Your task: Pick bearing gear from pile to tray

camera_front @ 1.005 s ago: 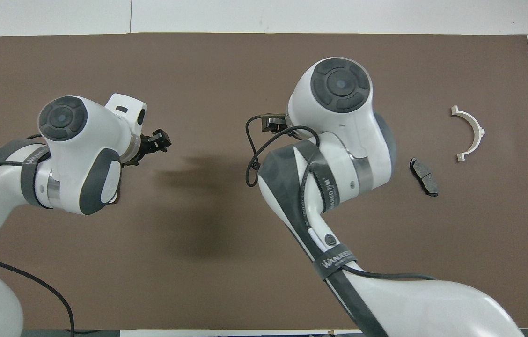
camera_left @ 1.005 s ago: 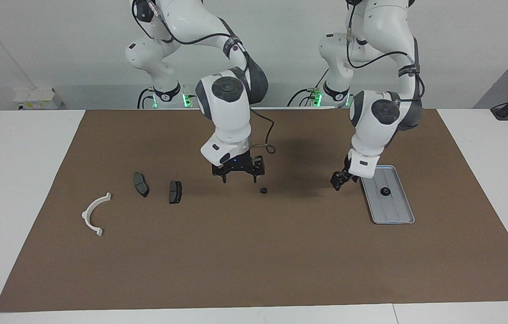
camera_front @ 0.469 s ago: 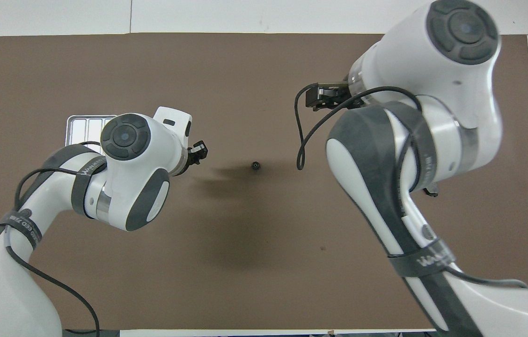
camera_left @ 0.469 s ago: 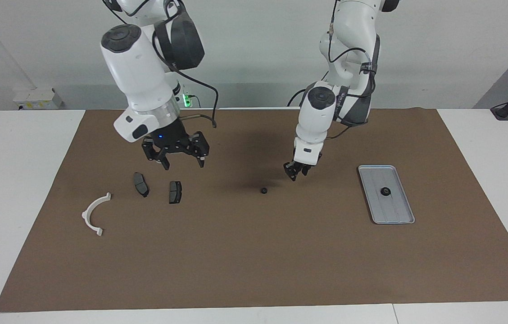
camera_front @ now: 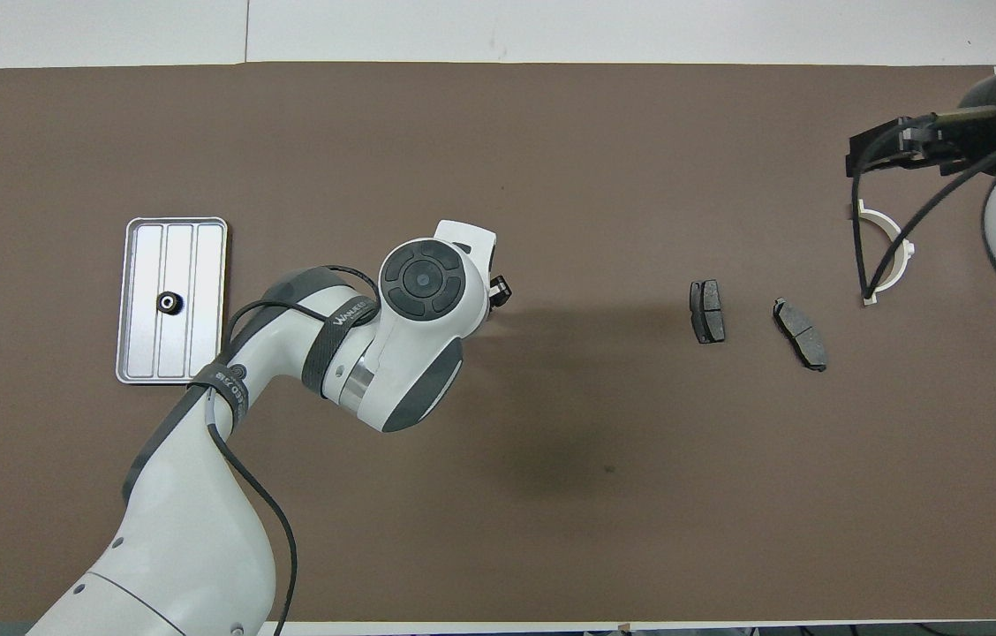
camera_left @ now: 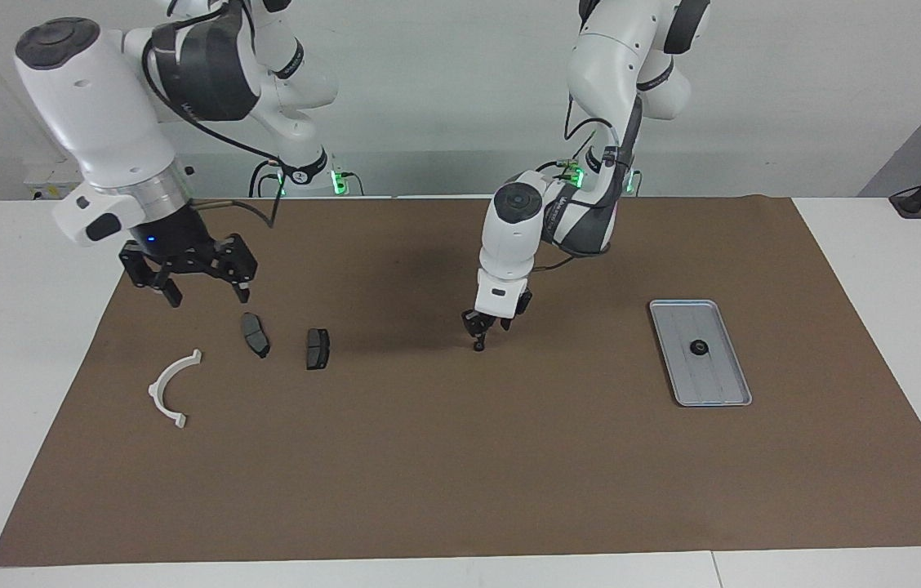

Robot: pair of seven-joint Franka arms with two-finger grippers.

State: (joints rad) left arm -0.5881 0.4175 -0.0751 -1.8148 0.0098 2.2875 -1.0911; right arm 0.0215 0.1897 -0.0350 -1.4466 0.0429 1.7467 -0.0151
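A small black bearing gear [camera_left: 478, 346] lies on the brown mat near the table's middle. My left gripper [camera_left: 478, 332] is down right over it, tips at the gear; the overhead view shows only the gripper's edge [camera_front: 501, 291] past the wrist, and the gear is hidden there. The grey ridged tray [camera_left: 714, 384] [camera_front: 198, 265] lies toward the left arm's end, with another bearing gear [camera_left: 698, 347] [camera_front: 168, 303] in it. My right gripper [camera_left: 210, 291] [camera_front: 869, 155] hangs open and empty over the mat near the pile.
The pile lies toward the right arm's end: two dark brake pads [camera_left: 255, 335] [camera_left: 318, 349] [camera_front: 707, 311] [camera_front: 800, 333] and a white half-ring bracket [camera_left: 166, 394] [camera_front: 891, 256]. The brown mat [camera_left: 460, 474] covers most of the white table.
My left arm swung from beside the tray to the loose gear and came down over it. My right arm drew away from the table's middle and rose toward its own end.
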